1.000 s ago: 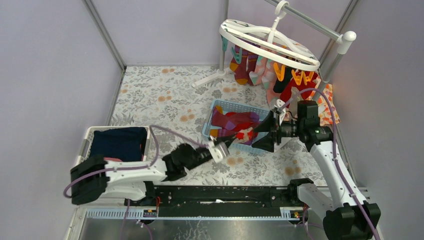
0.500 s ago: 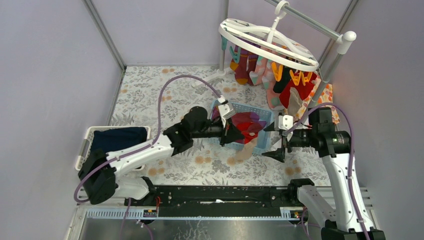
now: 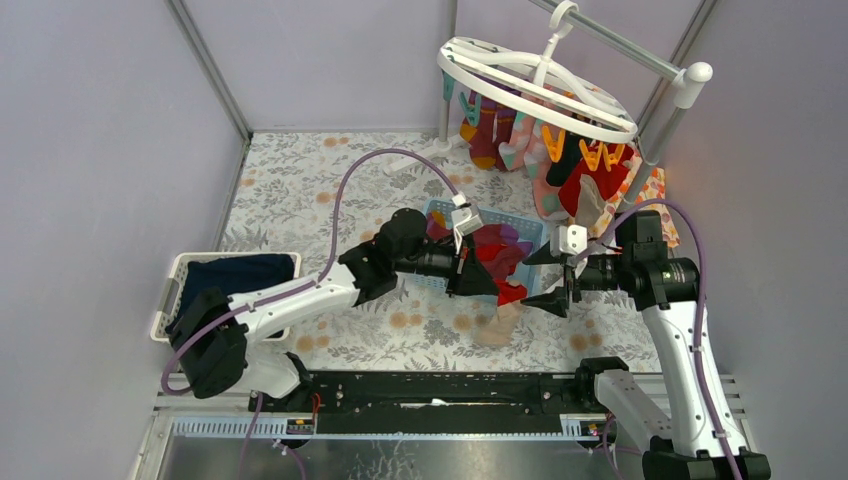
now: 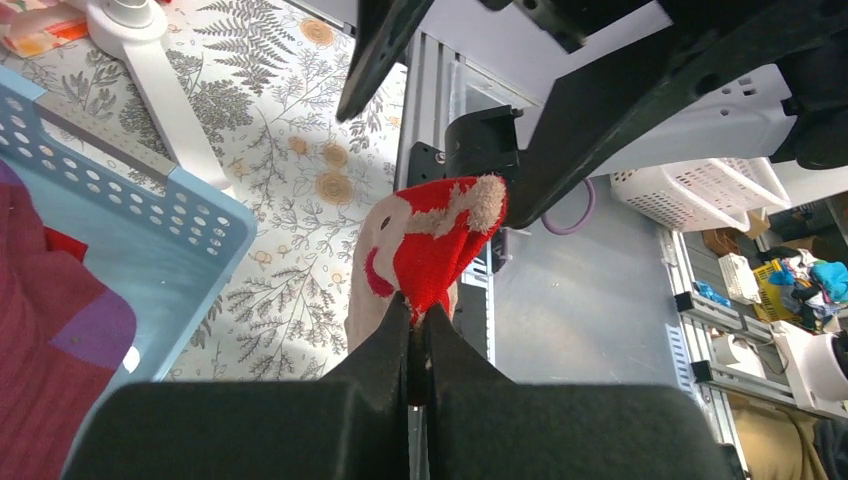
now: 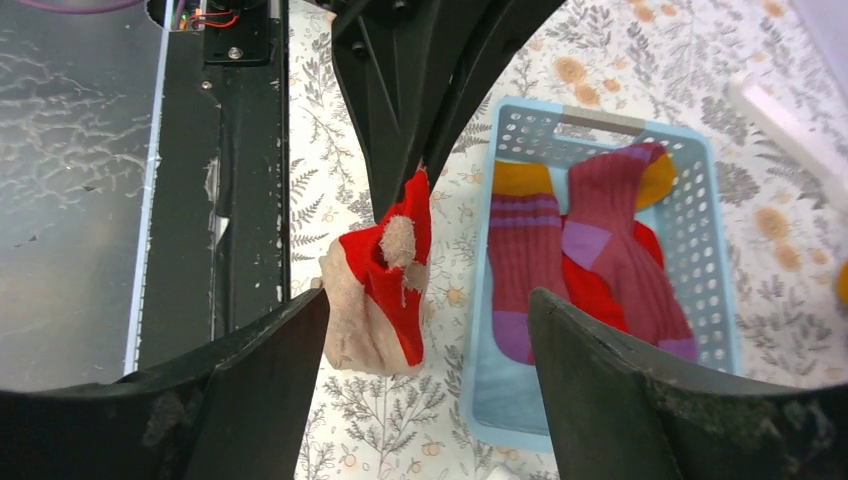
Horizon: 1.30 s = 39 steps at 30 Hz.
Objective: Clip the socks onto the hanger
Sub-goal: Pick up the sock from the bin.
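My left gripper (image 3: pixel 482 279) is shut on the tip of a red and beige sock (image 3: pixel 507 303), which hangs just off the front right corner of the blue basket (image 3: pixel 521 222). In the left wrist view the sock (image 4: pixel 440 240) stands up from the shut left gripper (image 4: pixel 418 322). My right gripper (image 3: pixel 546 276) faces it, open, just to the right. In the right wrist view the sock (image 5: pixel 385 285) hangs ahead of the wide-open right gripper (image 5: pixel 428 300). The white hanger (image 3: pixel 540 92) hangs at the back right, with several socks (image 3: pixel 590 182) clipped under it.
The blue basket (image 5: pixel 598 120) holds maroon, purple and red socks (image 5: pixel 600 250). A white bin (image 3: pixel 172 290) with navy cloth sits at the left. The grey-poled rack (image 3: pixel 682 82) carries the hanger, with orange floral cloth (image 3: pixel 657 205) beneath it. The black base rail (image 3: pixel 440 390) runs along the front.
My left arm swung from the table's front up to the basket, then carried the sock to the right. My right gripper drew back to the right and is starting to close.
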{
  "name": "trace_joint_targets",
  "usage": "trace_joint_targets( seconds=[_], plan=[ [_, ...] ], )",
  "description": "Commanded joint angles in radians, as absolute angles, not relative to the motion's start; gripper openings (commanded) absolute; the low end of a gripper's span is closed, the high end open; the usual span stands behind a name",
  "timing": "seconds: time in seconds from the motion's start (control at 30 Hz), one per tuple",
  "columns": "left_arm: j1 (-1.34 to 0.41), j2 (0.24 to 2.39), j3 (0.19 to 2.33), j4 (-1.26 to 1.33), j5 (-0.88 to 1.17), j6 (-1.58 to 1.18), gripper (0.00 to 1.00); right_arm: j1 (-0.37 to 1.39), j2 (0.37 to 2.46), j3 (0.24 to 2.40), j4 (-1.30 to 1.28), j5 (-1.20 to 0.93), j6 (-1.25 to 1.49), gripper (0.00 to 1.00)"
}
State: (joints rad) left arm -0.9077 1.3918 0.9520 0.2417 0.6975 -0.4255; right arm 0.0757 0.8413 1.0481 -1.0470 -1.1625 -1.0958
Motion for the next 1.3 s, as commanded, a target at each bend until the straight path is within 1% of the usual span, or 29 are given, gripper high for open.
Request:
trace_joint_targets(
  seconds=[0.0, 0.03, 0.07, 0.23, 0.33, 0.37, 0.4, 0.43, 0.5, 0.6, 0.67, 0.73, 0.8, 0.9, 1.0, 1.13, 1.27],
  plan=[
    [-0.904, 1.411, 0.981, 0.32, 0.736, -0.477, 0.0, 0.073, 0.844, 1.009, -1.006, -1.241, -1.054, 0.77],
    [-0.904, 1.42, 0.984, 0.325, 0.737, -0.479, 0.0, 0.073, 0.844, 0.999, -1.0, -1.248, -1.05, 0.74],
    [-0.905, 1.426, 0.988, 0.328, 0.741, -0.483, 0.0, 0.073, 0.844, 0.987, -0.99, -1.251, -1.04, 0.69],
    [-0.905, 1.447, 0.996, 0.363, 0.75, -0.512, 0.0, 0.073, 0.846, 0.961, -0.966, -1.281, -1.019, 0.38],
    [-0.905, 1.453, 0.99, 0.385, 0.746, -0.526, 0.0, 0.074, 0.854, 0.961, -0.972, -1.298, -1.02, 0.16],
    [-0.904, 1.452, 0.984, 0.397, 0.746, -0.534, 0.02, 0.075, 0.857, 0.964, -0.98, -1.296, -1.027, 0.07],
    [-0.904, 1.451, 0.976, 0.415, 0.747, -0.545, 0.07, 0.074, 0.86, 0.967, -0.985, -1.297, -1.028, 0.0],
    [-0.904, 1.447, 0.962, 0.441, 0.748, -0.553, 0.13, 0.073, 0.86, 0.971, -0.992, -1.303, -1.027, 0.0],
    [-0.902, 1.424, 0.919, 0.512, 0.733, -0.567, 0.32, 0.073, 0.856, 0.978, -1.009, -1.313, -1.031, 0.0],
    [-0.89, 1.35, 0.798, 0.665, 0.698, -0.533, 0.57, 0.073, 0.841, 0.989, -1.035, -1.312, -1.035, 0.0],
    [-0.879, 1.287, 0.679, 0.811, 0.653, -0.498, 0.76, 0.069, 0.83, 0.996, -1.064, -1.32, -1.053, 0.0],
    [-0.879, 1.241, 0.548, 1.018, 0.614, -0.464, 0.88, 0.062, 0.822, 1.002, -1.085, -1.335, -1.063, 0.0],
    [-0.879, 1.223, 0.435, 1.221, 0.578, -0.447, 0.9, 0.052, 0.821, 1.012, -1.102, -1.357, -1.07, 0.0],
    [-0.891, 1.244, 0.347, 1.411, 0.521, -0.422, 0.91, 0.036, 0.826, 1.018, -1.109, -1.392, -1.077, 0.0],
    [-0.918, 1.283, 0.355, 1.443, 0.467, -0.368, 0.91, 0.026, 0.831, 1.017, -1.111, -1.407, -1.084, 0.0],
    [-0.941, 1.366, 0.392, 1.54, 0.451, -0.345, 0.9, 0.02, 0.826, 1.009, -1.11, -1.413, -1.087, 0.0],
    [-0.948, 1.444, 0.461, 1.551, 0.48, -0.379, 0.86, 0.015, 0.824, 1.003, -1.108, -1.413, -1.086, 0.0]
  ],
)
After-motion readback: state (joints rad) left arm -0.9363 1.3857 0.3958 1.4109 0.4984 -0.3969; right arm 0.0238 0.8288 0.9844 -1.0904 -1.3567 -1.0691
